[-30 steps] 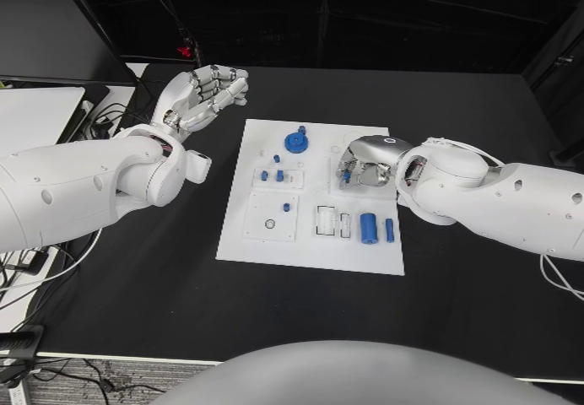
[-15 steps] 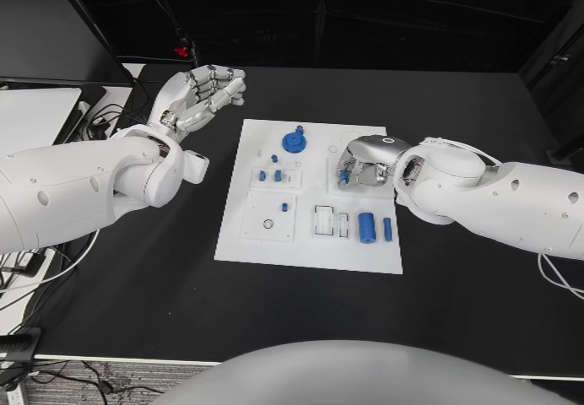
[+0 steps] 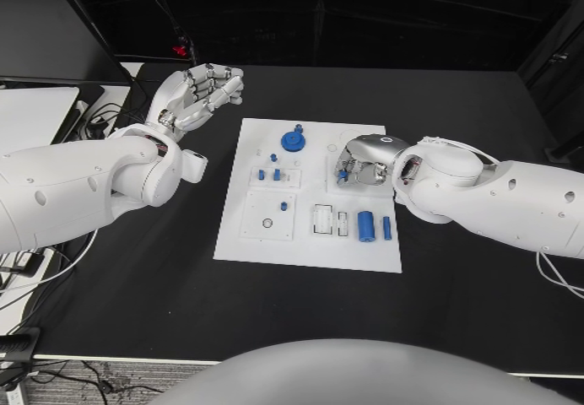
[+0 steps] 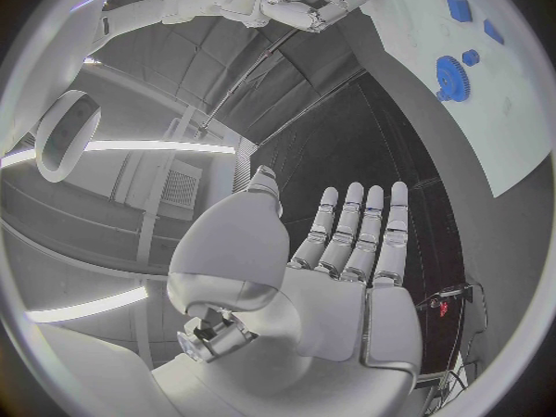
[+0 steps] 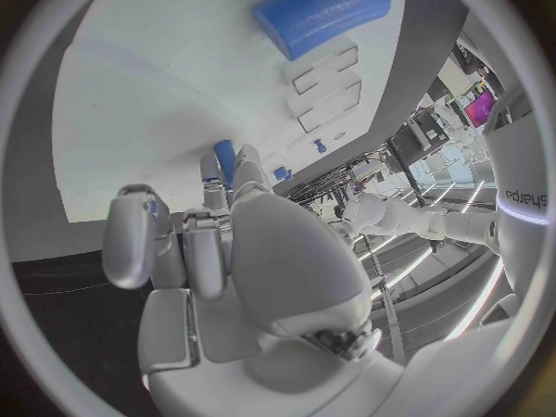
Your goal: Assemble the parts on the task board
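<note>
I see the black table [image 3: 146, 287] filling the frame, with the white task board [image 3: 305, 245] at its centre. My left hand [image 3: 195, 93] hovers at upper left off the board, fingers released and straight. My right hand [image 3: 365, 162] sits on the board's upper right, fingers curved over a small blue part [image 3: 344, 175]. A blue cylinder [image 3: 366, 227] lies just below.

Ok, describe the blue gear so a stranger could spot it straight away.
Find the white task board in the middle of the black table. Near its far edge sits the blue gear: round and toothed, unlike the small pegs and cylinders nearby.
</note>
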You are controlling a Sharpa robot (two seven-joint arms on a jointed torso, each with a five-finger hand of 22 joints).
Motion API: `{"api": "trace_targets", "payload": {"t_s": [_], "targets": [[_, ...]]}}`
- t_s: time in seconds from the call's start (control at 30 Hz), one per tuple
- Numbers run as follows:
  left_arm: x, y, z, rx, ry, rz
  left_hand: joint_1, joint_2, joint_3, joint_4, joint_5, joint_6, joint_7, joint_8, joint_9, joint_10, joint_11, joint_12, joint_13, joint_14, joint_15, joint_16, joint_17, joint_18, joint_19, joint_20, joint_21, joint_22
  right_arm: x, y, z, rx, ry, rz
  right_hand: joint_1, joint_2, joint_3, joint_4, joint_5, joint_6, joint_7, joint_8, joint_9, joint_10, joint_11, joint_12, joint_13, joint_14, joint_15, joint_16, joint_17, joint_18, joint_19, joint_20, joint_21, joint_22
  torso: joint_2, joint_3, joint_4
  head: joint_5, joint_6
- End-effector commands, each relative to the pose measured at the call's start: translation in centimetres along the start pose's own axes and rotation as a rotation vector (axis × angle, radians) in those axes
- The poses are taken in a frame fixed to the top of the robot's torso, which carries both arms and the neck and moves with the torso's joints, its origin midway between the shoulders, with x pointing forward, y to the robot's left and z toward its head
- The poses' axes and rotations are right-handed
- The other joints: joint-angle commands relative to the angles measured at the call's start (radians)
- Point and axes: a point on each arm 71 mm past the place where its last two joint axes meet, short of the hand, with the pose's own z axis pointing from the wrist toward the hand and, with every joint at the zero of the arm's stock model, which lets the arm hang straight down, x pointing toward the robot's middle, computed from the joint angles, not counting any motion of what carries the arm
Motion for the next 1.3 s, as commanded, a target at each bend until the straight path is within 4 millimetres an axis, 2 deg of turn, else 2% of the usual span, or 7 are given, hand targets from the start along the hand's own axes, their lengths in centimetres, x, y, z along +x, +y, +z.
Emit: {"api": "trace_targets", "payload": {"t_s": [0.03, 0.13, 0.33, 0.77, 0.93, 1.3], "targets": [[0.0, -0.3, 0.1, 0.028, 0.001, -0.005, 0.006, 0.002, -0.005, 0.001, 0.004, -0.006, 0.127, 0.007, -0.001, -0.006, 0.002, 0.005, -0.001, -0.007, 0.001, 0.004, -0.002, -0.004, 0.006, -0.002, 0.004, -0.001, -0.1, 0.2, 0.0, -0.017, -0.013, -0.030, 0.023, 0.007, 0.013, -0.005, 0.003, 0.029, -0.011, 0.013, 0.006, 0.028, -0.010, 0.011, 0.002, 0.104, -0.011, 0.002, 0.263, 0.011, 0.019, -0.009, 0.008, 0.166, 0.001, -0.0002, 0.0000, 0.000, 0.000], [0.0, -0.3, 0.1, 0.028, 0.001, -0.005, 0.006, 0.002, -0.005, 0.001, 0.004, -0.006, 0.127, 0.007, -0.001, -0.006, 0.002, 0.005, -0.001, -0.007, 0.001, 0.004, -0.002, -0.004, 0.006, -0.002, 0.004, -0.001, -0.1, 0.2, 0.0, -0.020, -0.018, -0.033, 0.030, 0.004, 0.013, 0.000, 0.003, 0.055, -0.022, 0.022, 0.009, 0.061, -0.020, 0.010, -0.001, 0.104, -0.022, 0.002, 0.263, 0.010, 0.021, -0.021, 0.013, 0.168, 0.001, 0.0000, 0.0002, -0.001, 0.000], [0.0, -0.3, 0.1, 0.028, 0.001, -0.005, 0.007, 0.003, -0.007, 0.001, 0.005, -0.007, 0.127, 0.008, -0.002, -0.006, 0.002, 0.007, -0.001, -0.007, 0.001, 0.005, -0.004, -0.004, 0.006, -0.002, 0.004, -0.002, -0.3, 0.1, -0.1, -0.026, -0.043, -0.030, 0.043, 0.006, 0.016, 0.001, 0.003, 0.076, -0.032, 0.029, 0.012, 0.084, -0.029, 0.004, -0.002, 0.104, -0.031, 0.002, 0.263, 0.007, 0.025, -0.030, 0.024, 0.172, 0.000, 0.0002, 0.0004, 0.000, 0.000], [-0.1, -0.3, 0.1, 0.027, 0.001, -0.005, 0.007, 0.003, -0.007, 0.001, 0.005, -0.007, 0.127, 0.008, -0.002, -0.006, 0.002, 0.007, -0.001, -0.007, 0.001, 0.005, -0.004, -0.004, 0.006, -0.002, 0.004, -0.002, -0.8, -0.2, -0.6, -0.042, -0.112, -0.015, 0.054, 0.005, 0.020, 0.001, 0.003, 0.087, -0.036, 0.031, 0.013, 0.093, -0.032, -0.007, -0.002, 0.104, -0.034, 0.002, 0.263, 0.006, 0.027, -0.035, 0.028, 0.174, 0.001, 0.0005, -0.0012, 0.001, 0.000], [0.0, -0.2, 0.1, 0.027, 0.001, -0.005, 0.008, 0.004, -0.008, 0.002, 0.006, -0.006, 0.127, 0.009, -0.002, -0.006, 0.002, 0.008, -0.001, -0.007, 0.001, 0.006, -0.005, -0.004, 0.006, -0.002, 0.004, -0.002, -1.0, -0.4, -1.0, -0.044, -0.129, 0.000, 0.053, 0.006, 0.019, 0.004, 0.003, 0.089, -0.036, 0.031, 0.014, 0.095, -0.032, -0.010, -0.003, 0.104, -0.034, 0.002, 0.263, 0.006, 0.028, -0.035, 0.029, 0.174, 0.000, -0.0010, -0.0001, -0.003, 0.000], [-0.1, -0.2, 0.1, 0.026, 0.000, -0.003, 0.008, 0.004, -0.008, 0.002, 0.006, -0.006, 0.127, 0.009, -0.002, -0.006, 0.002, 0.008, -0.001, -0.007, 0.001, 0.006, -0.005, -0.004, 0.006, -0.002, 0.004, -0.002, -1.8, -0.4, -2.4, -0.052, -0.175, 0.031, 0.061, 0.007, 0.023, 0.003, 0.003, 0.092, -0.038, 0.030, 0.014, 0.097, -0.034, -0.018, -0.003, 0.104, -0.036, 0.002, 0.263, 0.004, 0.030, -0.037, 0.036, 0.177, -0.001, -0.0007, 0.0006, 0.002, 0.000]]}}
